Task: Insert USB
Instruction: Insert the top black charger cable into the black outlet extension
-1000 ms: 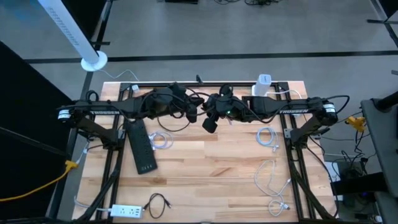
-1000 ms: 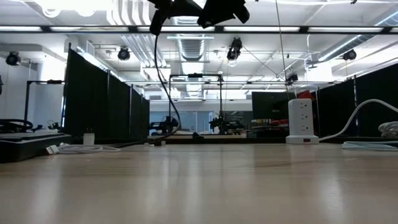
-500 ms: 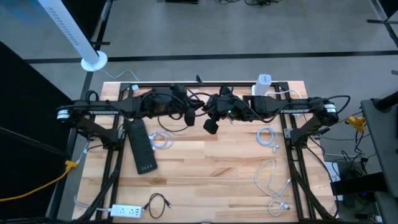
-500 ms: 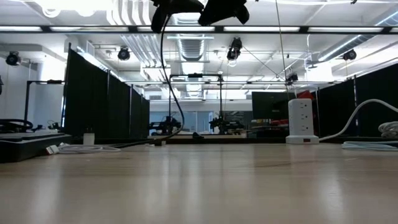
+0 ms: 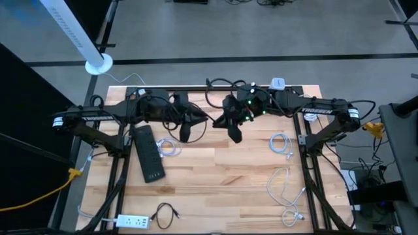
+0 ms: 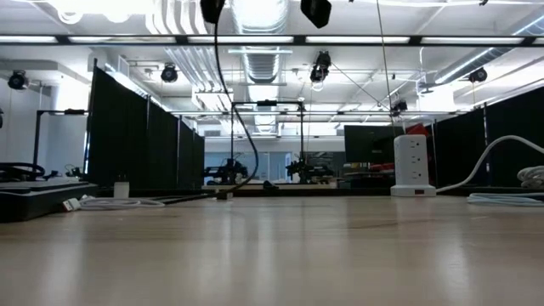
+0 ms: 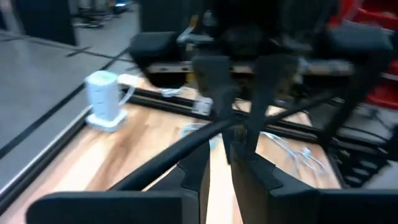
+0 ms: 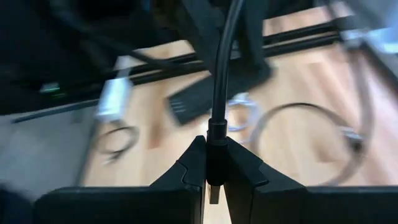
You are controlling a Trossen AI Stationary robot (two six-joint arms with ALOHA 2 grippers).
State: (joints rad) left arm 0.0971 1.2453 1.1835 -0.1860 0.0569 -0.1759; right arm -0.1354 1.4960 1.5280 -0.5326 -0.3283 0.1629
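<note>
Bright overhead light, blurred wrist views

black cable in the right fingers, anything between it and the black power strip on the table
The left gripper and a coiled light cable are in between. The right gripper holds the black cable up in the air, mid-table, left gripper not holding it. The black power strip lies flat lower left, the coiled cable on the wood between.

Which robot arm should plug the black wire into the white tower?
Probably the right. The right gripper pinches the black cable by its plug end and hangs nearer the white tower. The left gripper is not holding the cable.
</note>
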